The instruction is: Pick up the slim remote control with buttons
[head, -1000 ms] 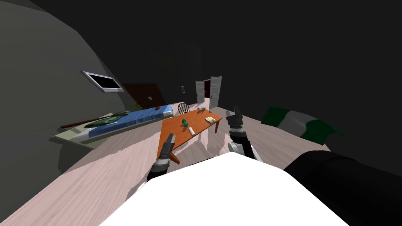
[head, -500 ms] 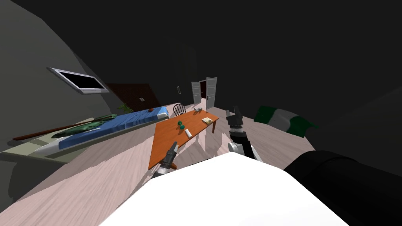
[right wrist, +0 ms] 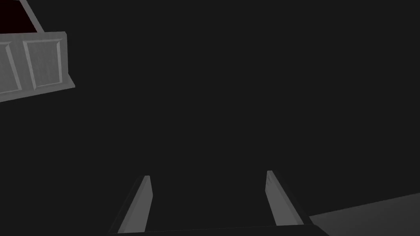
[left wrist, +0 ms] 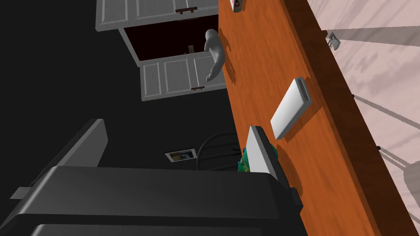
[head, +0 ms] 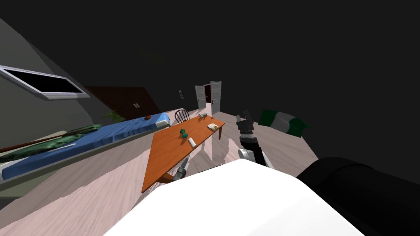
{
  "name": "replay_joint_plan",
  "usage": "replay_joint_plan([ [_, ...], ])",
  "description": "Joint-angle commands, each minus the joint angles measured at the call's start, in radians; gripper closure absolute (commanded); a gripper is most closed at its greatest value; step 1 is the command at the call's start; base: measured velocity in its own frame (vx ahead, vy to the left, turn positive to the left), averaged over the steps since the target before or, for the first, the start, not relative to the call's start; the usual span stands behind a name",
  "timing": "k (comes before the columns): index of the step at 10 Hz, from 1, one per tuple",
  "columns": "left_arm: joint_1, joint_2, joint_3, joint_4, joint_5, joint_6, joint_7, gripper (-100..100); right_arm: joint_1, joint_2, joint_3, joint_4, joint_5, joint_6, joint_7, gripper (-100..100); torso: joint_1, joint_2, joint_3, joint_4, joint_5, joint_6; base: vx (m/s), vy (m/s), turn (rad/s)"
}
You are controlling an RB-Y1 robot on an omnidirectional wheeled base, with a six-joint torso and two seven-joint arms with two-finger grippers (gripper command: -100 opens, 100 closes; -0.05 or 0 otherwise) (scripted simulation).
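- The left gripper (left wrist: pixel 176 127) was released, its two fingers spread wide with nothing between them. It hung low at the near end of the desk's right long edge.
- Its light grey finger (left wrist: pixel 259 149) stood over the orange-brown wood-grained desk (left wrist: pixel 262 61).
- The slim white rectangular remote control (left wrist: pixel 289 107) lay flat on the desk. It was just beyond that finger and apart from it, close to the right long edge and about midway along. Its buttons could not be made out.
- A small green object (left wrist: pixel 245 159) stood partly hidden behind the same finger, just beside the remote control toward the desk's middle.
- A pale grey curved figurine (left wrist: pixel 215 55) stood at the desk's far end, and a flat pale book (head: pixel 212 127) lay near the far right corner.
- A dark round-backed chair (head: pixel 181 116) stood at the left long edge.
- The right gripper (right wrist: pixel 207 175) was released too, empty, and raised off the desk's right long edge.
- A long bed with a blue cover (head: pixel 102 135) ran beyond the left long edge.
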Motion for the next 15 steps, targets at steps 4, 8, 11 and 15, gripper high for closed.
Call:
replay_joint_plan([
  [4, 0.029, 0.108, -0.080, 0.136, 0.029, -0.011, 0.065, -100, 0.000, 0.000, 0.000, 0.000, 0.000, 0.000, 0.000, 0, 0.000, -0.001, 0.000, 0.000, 0.000, -0.001, 0.082, -0.062, -0.171],
  [8, 0.040, 0.178, -0.150, 0.252, 0.051, -0.014, 0.115, -100, 0.000, 0.000, 0.000, 0.000, 0.000, 0.000, 0.000, 0, 0.000, 0.000, 0.000, 0.000, 0.000, -0.001, 0.087, -0.065, -0.193],
  [11, 0.044, 0.210, -0.185, 0.353, 0.062, -0.015, 0.140, -100, 0.000, 0.000, 0.000, 0.000, 0.000, 0.000, 0.000, 0, -0.002, -0.002, -0.001, 0.000, -0.001, 0.000, 0.099, -0.065, -0.180],
  [15, 0.052, 0.269, -0.254, 0.474, 0.083, -0.018, 0.191, -100, 0.000, 0.000, 0.000, 0.000, 0.000, 0.000, 0.000, 0, -0.001, -0.002, -0.001, 0.000, -0.001, 0.000, 0.106, -0.050, -0.202],
])
